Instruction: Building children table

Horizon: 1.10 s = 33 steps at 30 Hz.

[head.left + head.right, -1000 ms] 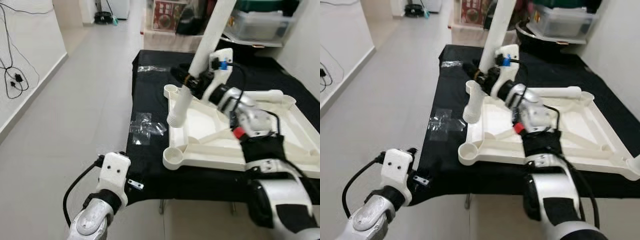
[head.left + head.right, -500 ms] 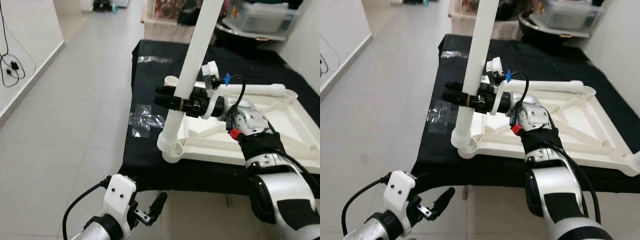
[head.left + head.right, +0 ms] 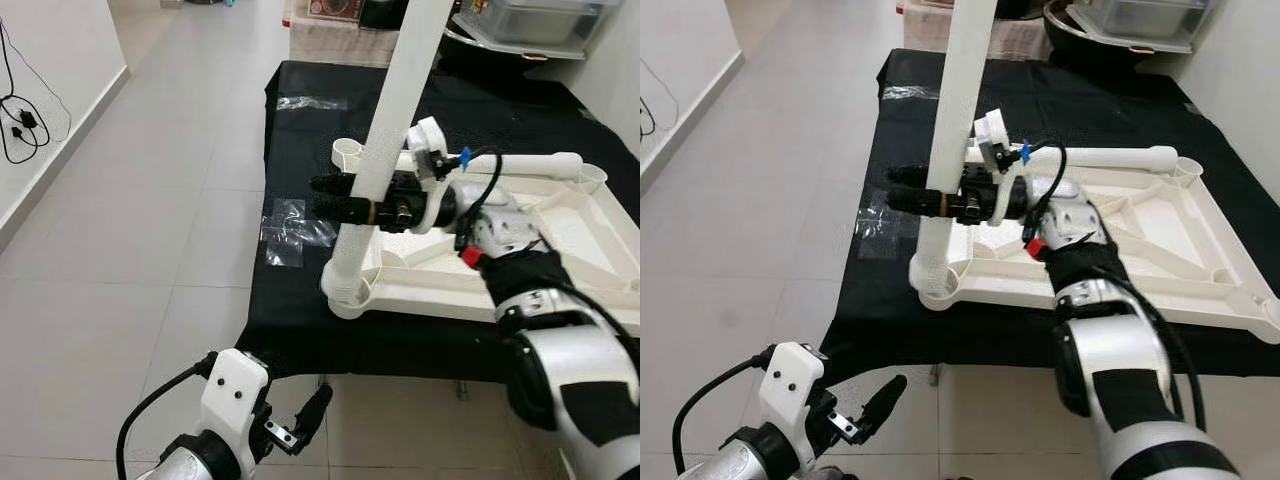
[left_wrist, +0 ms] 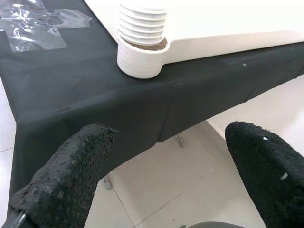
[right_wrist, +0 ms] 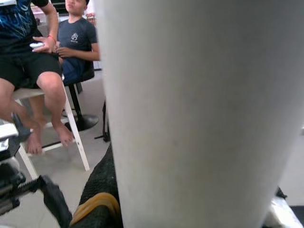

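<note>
At near-left corner socket (image 3: 345, 296) of inverted white tabletop (image 3: 560, 265), on black-draped bench (image 3: 290, 170): white leg (image 3: 385, 150) upright, threaded end at socket's mouth, not yet seated, clamped by right gripper (image 3: 335, 196). Second leg (image 3: 520, 165) lying along far edge. Left gripper (image 4: 161, 175) low before bench, fingers spread, holding nothing.

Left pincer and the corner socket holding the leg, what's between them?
In the left wrist view, only black cloth draped over the bench edge lies between the open left pincer and the socket.

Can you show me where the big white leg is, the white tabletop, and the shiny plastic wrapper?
table leg (image 3: 385, 140), left eye view, middle of its shaft.
tabletop (image 3: 545, 300), left eye view, its near rim.
plastic wrapper (image 3: 292, 235), left eye view, its crumpled centre.
</note>
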Tool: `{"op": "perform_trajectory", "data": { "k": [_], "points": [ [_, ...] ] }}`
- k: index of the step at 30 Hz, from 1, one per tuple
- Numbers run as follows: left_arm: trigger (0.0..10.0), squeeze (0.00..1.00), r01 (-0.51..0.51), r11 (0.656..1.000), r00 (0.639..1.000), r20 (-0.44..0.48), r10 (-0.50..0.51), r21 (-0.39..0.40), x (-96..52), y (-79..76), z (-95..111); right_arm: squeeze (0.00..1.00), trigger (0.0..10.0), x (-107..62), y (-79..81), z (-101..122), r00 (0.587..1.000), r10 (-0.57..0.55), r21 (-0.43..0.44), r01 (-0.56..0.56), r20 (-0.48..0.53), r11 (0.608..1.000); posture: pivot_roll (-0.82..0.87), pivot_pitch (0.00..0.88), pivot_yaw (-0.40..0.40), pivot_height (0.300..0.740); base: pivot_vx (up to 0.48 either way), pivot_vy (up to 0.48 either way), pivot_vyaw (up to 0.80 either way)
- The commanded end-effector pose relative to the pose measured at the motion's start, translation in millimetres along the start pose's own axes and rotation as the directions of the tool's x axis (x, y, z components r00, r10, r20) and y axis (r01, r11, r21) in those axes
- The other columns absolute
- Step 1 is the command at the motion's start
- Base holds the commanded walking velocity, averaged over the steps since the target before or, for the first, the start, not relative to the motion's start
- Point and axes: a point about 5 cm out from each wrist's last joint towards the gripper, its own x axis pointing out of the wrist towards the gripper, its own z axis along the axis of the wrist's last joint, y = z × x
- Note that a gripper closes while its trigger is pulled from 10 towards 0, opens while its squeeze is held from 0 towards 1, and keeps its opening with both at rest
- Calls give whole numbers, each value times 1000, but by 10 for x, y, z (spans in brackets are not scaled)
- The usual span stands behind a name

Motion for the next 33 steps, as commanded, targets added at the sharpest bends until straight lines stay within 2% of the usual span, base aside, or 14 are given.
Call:
{"op": "perform_trajectory", "data": {
  "k": [1,10,15,24,33],
  "points": [
    [10000,0,8,1000,1000,-22,-8,-1,-23,-11,-27,0,10000,-30,7,41,999,30,-21,-30,-10,999,181,184,-106,740,0,0,0],
    [10000,0,4,1000,1000,-27,-4,11,-21,4,-30,0,10000,-50,22,45,999,47,-31,-47,-24,998,179,182,-104,740,0,0,0],
    [10000,0,6,1000,1000,-27,-6,21,-11,12,-21,0,10000,31,83,-59,996,86,-23,-87,-21,996,186,183,-102,740,0,0,0],
    [10000,0,1,1000,1000,-26,-1,23,-1,22,-17,0,10000,88,108,-72,994,112,-26,-112,-13,993,184,189,-102,740,0,0,0],
    [10000,0,-1,1000,1000,-23,2,28,4,31,-12,0,10000,231,122,-126,989,148,-36,-148,-19,988,186,191,-106,740,0,0,0]
  ]
}}
